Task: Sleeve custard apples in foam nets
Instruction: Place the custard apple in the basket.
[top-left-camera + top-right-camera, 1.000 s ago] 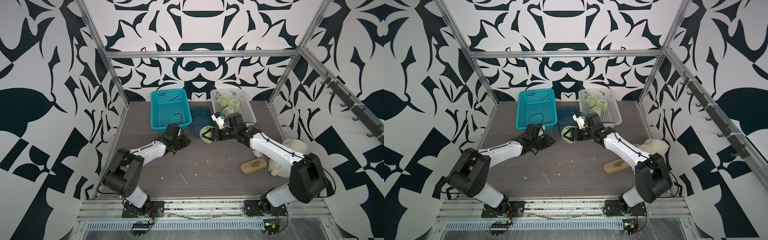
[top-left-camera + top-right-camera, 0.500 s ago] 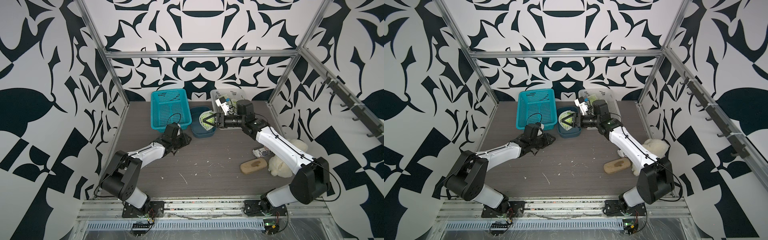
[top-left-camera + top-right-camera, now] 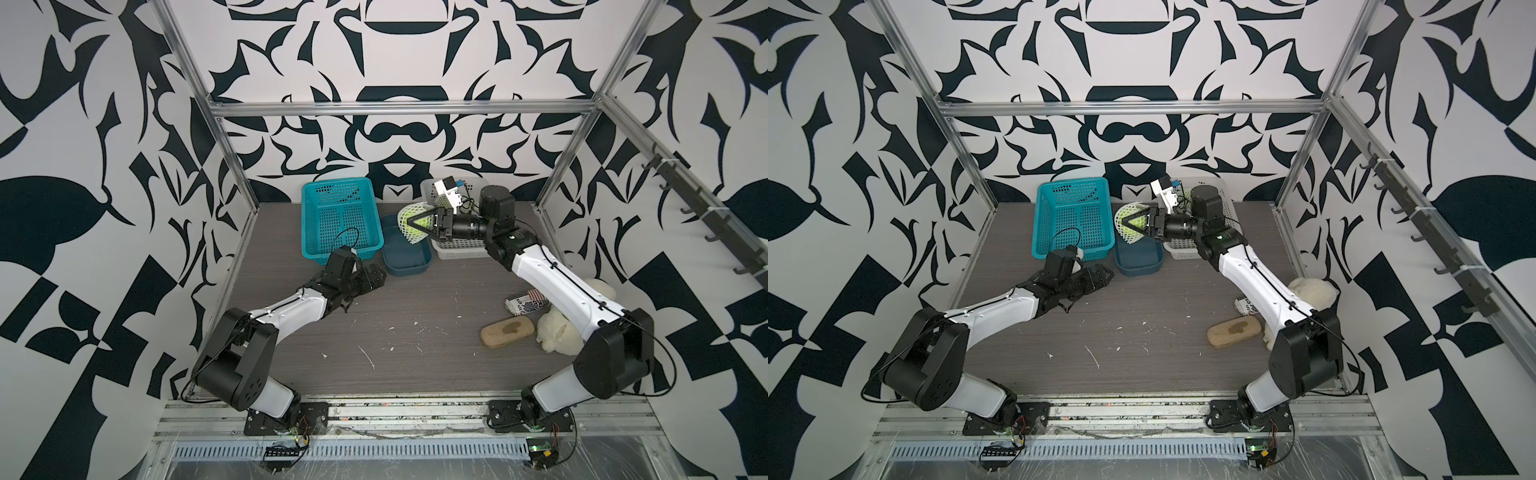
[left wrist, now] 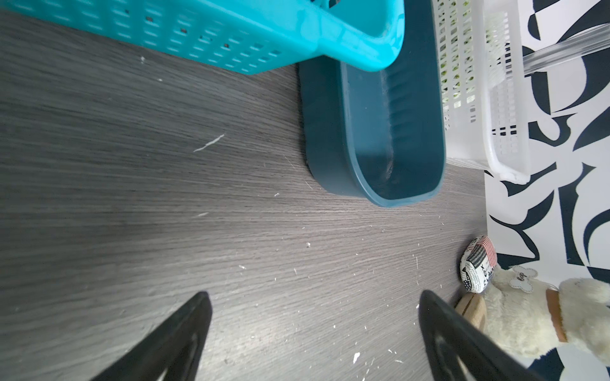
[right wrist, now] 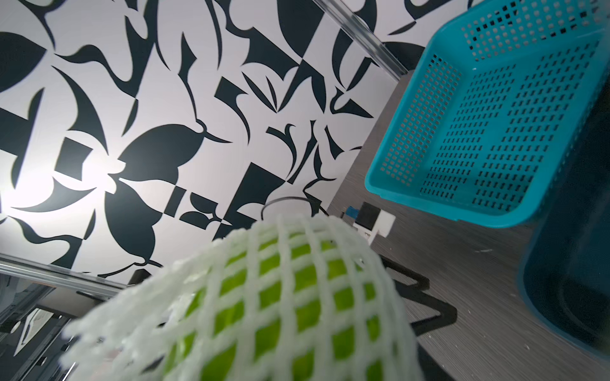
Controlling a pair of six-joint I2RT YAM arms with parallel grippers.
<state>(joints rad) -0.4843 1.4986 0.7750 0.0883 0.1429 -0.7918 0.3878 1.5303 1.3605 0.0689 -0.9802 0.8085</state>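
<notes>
White foam net (image 5: 297,237) covers the custard apple (image 5: 280,297), clamped by the right gripper (image 3: 415,221) above the dark blue tray (image 3: 405,259) near the table's (image 3: 415,353) far edge. The soft net could slide, so the fruit may drop. The left gripper (image 4: 312,297) stands wide open, empty.

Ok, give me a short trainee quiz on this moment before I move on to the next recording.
1. Multiple choice: what does the right gripper hold? A) a plush toy B) a netted custard apple C) nothing
2. True or false: the left gripper is shut.
3. Count: how many things lie inside the teal basket?

Key: 1 B. 2 False: its fingers stand wide apart with only table between them. 3 None.
</notes>
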